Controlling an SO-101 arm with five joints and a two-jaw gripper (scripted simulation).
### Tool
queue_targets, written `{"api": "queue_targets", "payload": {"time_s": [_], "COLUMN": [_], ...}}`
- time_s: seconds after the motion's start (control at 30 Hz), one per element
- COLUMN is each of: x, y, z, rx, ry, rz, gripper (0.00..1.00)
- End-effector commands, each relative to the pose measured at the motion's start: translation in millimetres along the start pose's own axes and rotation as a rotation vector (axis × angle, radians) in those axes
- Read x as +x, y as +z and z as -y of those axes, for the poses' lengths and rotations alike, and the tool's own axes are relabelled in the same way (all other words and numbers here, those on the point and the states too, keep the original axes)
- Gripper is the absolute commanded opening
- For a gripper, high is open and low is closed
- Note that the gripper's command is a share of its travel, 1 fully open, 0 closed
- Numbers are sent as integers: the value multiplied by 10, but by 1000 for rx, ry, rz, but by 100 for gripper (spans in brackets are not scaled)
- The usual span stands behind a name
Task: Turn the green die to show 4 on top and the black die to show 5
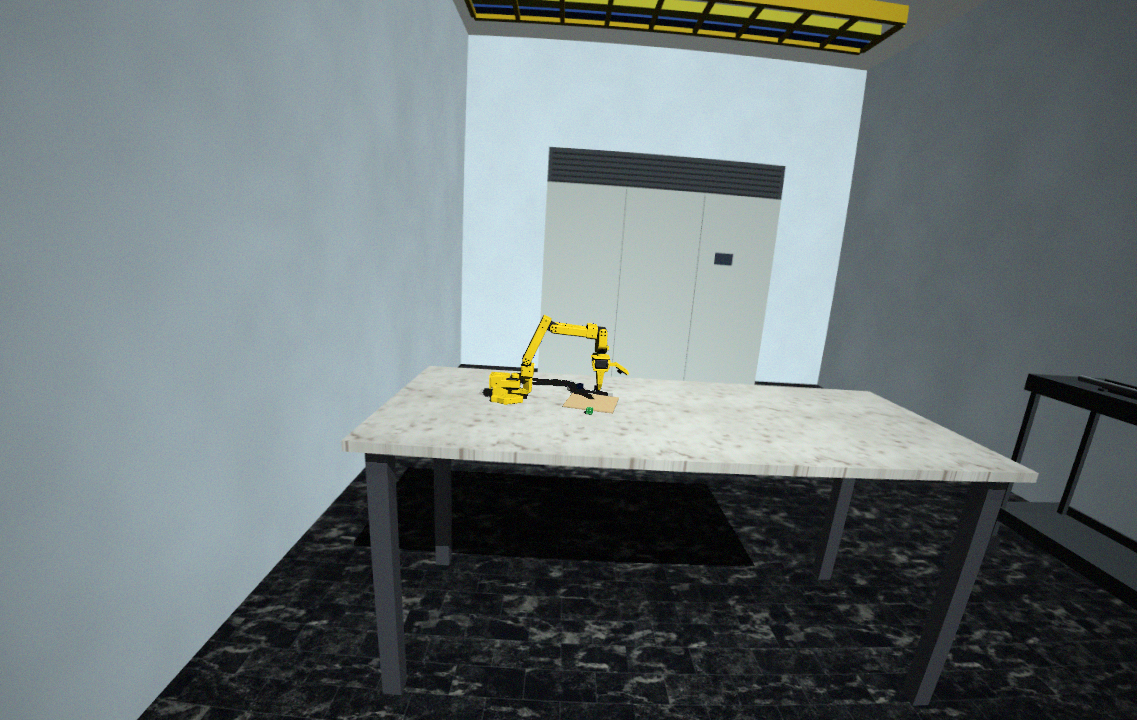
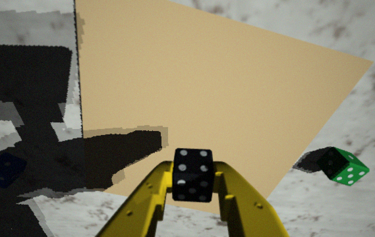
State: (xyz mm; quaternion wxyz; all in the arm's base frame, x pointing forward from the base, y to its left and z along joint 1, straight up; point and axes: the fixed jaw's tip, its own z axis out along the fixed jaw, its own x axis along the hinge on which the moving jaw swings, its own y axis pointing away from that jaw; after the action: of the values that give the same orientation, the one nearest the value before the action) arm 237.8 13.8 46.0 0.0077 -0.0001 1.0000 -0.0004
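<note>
My gripper (image 2: 192, 178) (image 1: 601, 386) is shut on the black die (image 2: 192, 174) and holds it above the near edge of the tan mat (image 2: 207, 85) (image 1: 606, 403). The black die's face toward the wrist camera shows several white pips. The green die (image 2: 343, 166) (image 1: 588, 411) lies on the table just off the mat's right edge, one face with five pips in view. The blue die (image 2: 2, 169) lies on the table left of the mat, dark in the arm's shadow.
The marble table (image 1: 733, 429) (image 2: 339, 210) carries the mat and the arm's base (image 1: 505, 386). A black side rack (image 1: 1118, 402) stands at the far right of the room.
</note>
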Motion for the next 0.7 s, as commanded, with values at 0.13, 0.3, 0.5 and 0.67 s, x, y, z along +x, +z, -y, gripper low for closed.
{"api": "queue_targets", "payload": {"time_s": [0.13,0.3,0.5,0.67], "x": [-31,-31,-32,-32], "y": [-5,-4,29,54], "z": [-17,-17,-17,-17], "rx": [-2,-2,-2,-2], "ry": [-6,-6,-6,-6], "rz": [29,29,29,29], "gripper": [0,0,0,0]}}
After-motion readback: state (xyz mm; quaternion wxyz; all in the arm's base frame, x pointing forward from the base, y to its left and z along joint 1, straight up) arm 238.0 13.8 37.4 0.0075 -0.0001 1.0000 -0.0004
